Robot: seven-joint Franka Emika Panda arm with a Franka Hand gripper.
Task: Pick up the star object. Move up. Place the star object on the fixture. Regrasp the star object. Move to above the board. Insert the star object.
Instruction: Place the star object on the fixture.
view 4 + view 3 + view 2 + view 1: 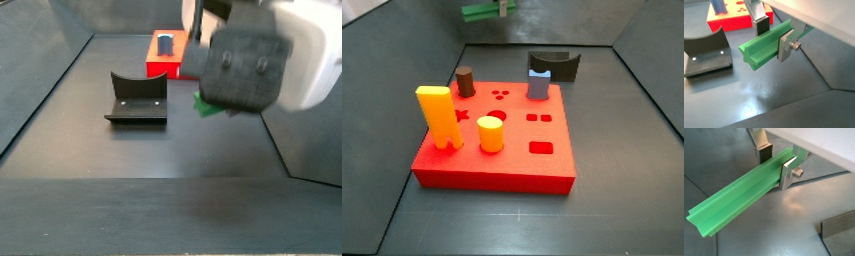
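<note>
We see the board (502, 150) with its pegs nearest in a side view, the fixture (553, 65) just behind it, and up above the floor beyond the fixture the pincer (772, 36) clenched on the green star object (763, 47), carried level and clear of the fixture (707, 54).

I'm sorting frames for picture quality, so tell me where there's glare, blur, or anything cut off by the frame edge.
In both wrist views the star object held in the gripper is sharp, with soft glare on the grey floor. In a side view the arm's dark wrist body looms large and blurred, hiding most of the star object. In a side view the gripper is cropped at the top, while the board is evenly lit.
</note>
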